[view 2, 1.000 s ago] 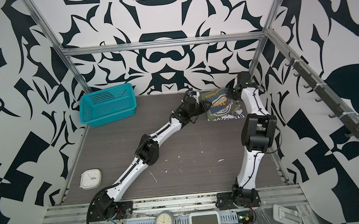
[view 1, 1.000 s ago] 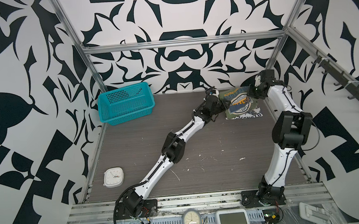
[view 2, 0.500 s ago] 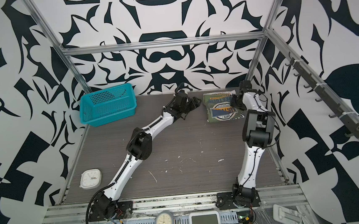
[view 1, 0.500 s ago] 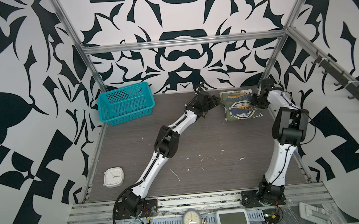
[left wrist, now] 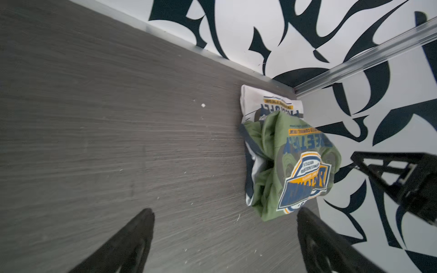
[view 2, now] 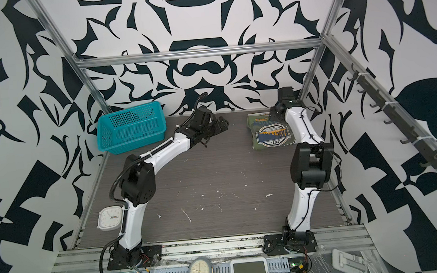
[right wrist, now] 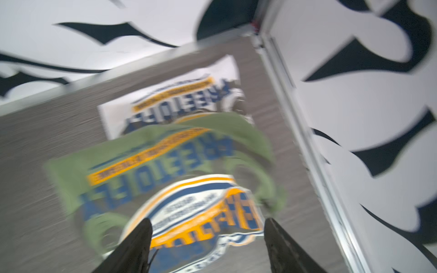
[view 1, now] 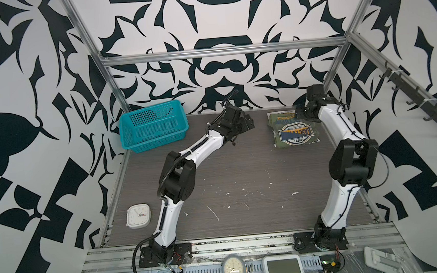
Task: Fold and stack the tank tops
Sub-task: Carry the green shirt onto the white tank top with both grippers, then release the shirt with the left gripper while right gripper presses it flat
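Observation:
The tank tops lie folded in one stack at the table's back right corner. The olive green one (view 1: 293, 132) (view 2: 270, 135) is on top with its blue-yellow badge up. The white one (left wrist: 257, 99) (right wrist: 163, 99) sticks out from under it toward the back wall. My left gripper (view 1: 248, 121) (left wrist: 224, 212) is open and empty above bare table, well left of the stack. My right gripper (view 1: 299, 112) (right wrist: 208, 222) is open over the stack's back right part, with nothing between its fingers. The right wrist view is blurred.
A teal mesh basket (view 1: 152, 126) (view 2: 131, 128) stands at the back left. A small white clock (view 1: 138, 215) lies by the left edge. A round clock (view 1: 233, 269) and a timer (view 1: 283, 268) sit on the front rail. Metal frame posts flank the stack's corner.
Both grippers have opened and let go of the green tank top, which now lies flat on the stack. The left gripper has drawn back to the left; the right has stayed over the stack.

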`<state>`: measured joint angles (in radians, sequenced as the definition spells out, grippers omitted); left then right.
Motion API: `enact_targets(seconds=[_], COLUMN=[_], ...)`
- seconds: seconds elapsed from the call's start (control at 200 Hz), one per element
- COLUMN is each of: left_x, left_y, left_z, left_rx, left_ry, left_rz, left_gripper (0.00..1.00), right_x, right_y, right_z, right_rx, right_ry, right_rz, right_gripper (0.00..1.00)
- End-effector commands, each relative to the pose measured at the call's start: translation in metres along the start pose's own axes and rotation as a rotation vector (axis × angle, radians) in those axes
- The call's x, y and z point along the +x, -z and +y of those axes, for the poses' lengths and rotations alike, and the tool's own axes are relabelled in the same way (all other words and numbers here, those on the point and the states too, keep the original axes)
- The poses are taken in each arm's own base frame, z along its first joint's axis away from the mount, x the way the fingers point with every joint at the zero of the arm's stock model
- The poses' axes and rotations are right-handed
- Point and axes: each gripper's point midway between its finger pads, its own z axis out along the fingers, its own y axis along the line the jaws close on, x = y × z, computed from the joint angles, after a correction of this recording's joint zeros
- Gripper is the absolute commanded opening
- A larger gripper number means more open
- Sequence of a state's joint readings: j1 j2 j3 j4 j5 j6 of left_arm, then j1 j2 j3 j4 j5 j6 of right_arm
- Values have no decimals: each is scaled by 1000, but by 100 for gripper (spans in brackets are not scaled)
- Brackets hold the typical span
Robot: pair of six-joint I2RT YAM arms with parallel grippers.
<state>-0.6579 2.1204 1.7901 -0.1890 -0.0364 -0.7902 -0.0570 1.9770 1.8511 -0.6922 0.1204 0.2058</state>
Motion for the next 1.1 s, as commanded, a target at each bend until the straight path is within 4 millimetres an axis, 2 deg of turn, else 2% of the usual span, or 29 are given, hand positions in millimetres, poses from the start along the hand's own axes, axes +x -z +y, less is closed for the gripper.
enact_targets(seconds=[0.0,0.095,0.29,0.365,0.39,0.4,0.435,0.54,0.565,0.665,0.765,0.775,0.835,0.85,0.87,0.94,1.055,1.095], left_x=[-6,-5,1,4,6,6,8,12,13,13,8,8,3,1,0,-5,-11,-13], left_y=[16,27,47,54,56,58,60,70,73,82,94,95,105,108,112,124,146,155], left_z=[33,48,67,68,69,69,70,74,75,82,89,91,97,99,101,114,135,143], left_rx=[-60,-72,-84,-75,-73,-72,-70,-70,-73,-102,-130,-135,-165,-172,-179,-228,-313,-349], left_ry=[-2,12,9,-4,-7,-9,-12,-19,-23,-40,-56,-57,-66,-68,-72,-87,-113,-126], left_rz=[-27,-30,-35,-40,-39,-42,-43,-52,-53,-68,-83,-85,-104,-109,-116,-135,-172,-188], left_gripper=[97,97,98,99,99,99,99,100,100,100,99,99,99,99,99,99,99,99], right_x=[2,0,-7,-10,-15,-10,-10,-11,-21,-31,-45,-39,-44,-42,-50,-55,-51,-44], right_y=[-17,-38,-89,-110,-111,-118,-127,-140,-136,-127,-100,-103,-85,-86,-70,-50,-21,-13], right_z=[13,25,23,18,16,14,7,-5,-5,0,3,3,6,6,8,10,13,12], right_rx=[-38,-83,-58,-49,-39,-32,-8,14,9,-18,-36,-34,-42,-44,-54,-69,-85,-90], right_ry=[30,31,58,47,42,41,31,-11,-19,-24,-40,-38,-33,-33,-34,-30,-17,-14], right_rz=[32,44,91,98,95,111,122,140,111,86,50,67,47,52,24,-8,-33,-29], right_gripper=[77,78,79,80,80,80,80,80,80,81,81,81,81,81,81,81,82,82])
